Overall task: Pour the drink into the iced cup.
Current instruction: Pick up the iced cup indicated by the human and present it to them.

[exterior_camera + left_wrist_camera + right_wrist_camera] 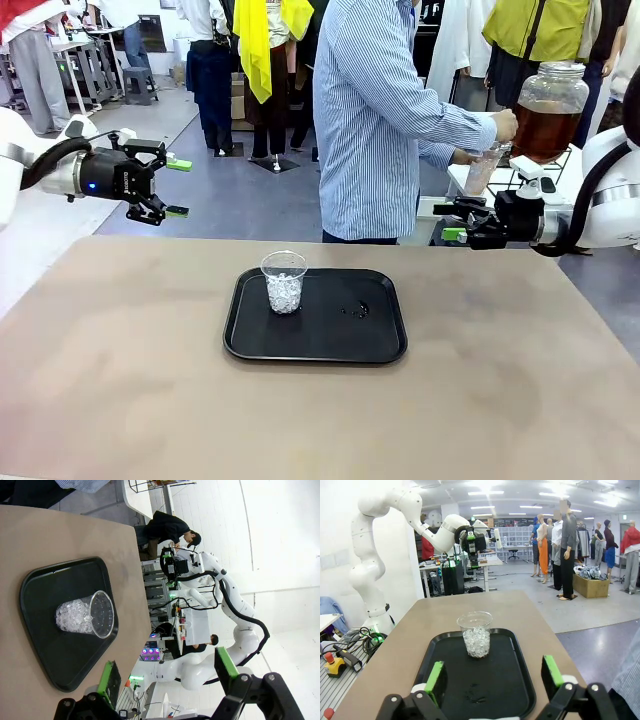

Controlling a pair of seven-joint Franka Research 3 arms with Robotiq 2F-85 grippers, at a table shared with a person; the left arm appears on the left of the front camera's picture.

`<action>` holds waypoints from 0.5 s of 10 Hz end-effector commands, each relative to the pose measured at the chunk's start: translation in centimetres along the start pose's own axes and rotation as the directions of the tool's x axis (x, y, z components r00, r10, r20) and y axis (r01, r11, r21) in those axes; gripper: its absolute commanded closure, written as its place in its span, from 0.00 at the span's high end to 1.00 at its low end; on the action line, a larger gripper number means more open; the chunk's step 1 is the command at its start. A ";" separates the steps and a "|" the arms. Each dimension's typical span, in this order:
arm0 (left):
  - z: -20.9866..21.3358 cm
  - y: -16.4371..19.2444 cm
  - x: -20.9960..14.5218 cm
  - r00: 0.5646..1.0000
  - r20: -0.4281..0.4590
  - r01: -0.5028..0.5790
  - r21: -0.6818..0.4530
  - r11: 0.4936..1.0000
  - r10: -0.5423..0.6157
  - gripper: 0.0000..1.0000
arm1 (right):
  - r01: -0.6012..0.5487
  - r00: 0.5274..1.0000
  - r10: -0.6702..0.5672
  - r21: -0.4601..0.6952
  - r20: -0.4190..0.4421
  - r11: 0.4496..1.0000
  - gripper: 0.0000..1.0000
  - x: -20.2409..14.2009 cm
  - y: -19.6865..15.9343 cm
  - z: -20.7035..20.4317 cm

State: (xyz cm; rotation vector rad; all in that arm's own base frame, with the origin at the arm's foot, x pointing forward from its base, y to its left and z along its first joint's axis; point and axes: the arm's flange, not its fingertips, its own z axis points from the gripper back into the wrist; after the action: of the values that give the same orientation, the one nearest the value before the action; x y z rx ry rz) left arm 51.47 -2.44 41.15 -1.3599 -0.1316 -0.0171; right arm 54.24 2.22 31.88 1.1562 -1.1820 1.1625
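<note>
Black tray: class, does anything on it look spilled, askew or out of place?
A few small wet spots lie on the black tray, on its bare half beside the cup of ice, apart from it. They look like stray drops, odd since the cup seems to hold only ice. The cup itself stands upright.

Front faces person — all views share iced cup.

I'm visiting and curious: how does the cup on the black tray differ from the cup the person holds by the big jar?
The tray cup stands untouched on the black tray; the held cup is in the person's hand at the amber drink jar. The tray cup holds ice; the held cup's contents are unclear. Both are clear cups.
</note>
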 end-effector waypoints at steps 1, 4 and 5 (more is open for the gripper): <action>0.0 -0.1 -0.1 1.000 0.004 0.002 0.001 1.000 -0.002 1.00 | -0.002 1.000 0.002 0.004 0.000 1.000 1.00 0.3 -0.1 0.0; 0.0 -0.1 -0.1 1.000 0.004 0.002 0.001 1.000 -0.002 1.00 | -0.002 1.000 0.002 0.004 0.000 1.000 1.00 0.3 -0.1 0.0; 0.0 -0.1 -0.1 1.000 0.004 0.002 0.001 1.000 -0.002 1.00 | -0.002 1.000 0.002 0.004 0.000 1.000 1.00 0.3 -0.1 0.0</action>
State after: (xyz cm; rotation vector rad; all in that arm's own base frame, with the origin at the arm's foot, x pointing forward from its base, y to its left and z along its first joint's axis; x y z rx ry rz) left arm 51.47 -2.44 41.15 -1.3599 -0.1316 -0.0171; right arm 54.24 2.22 31.88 1.1562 -1.1820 1.1625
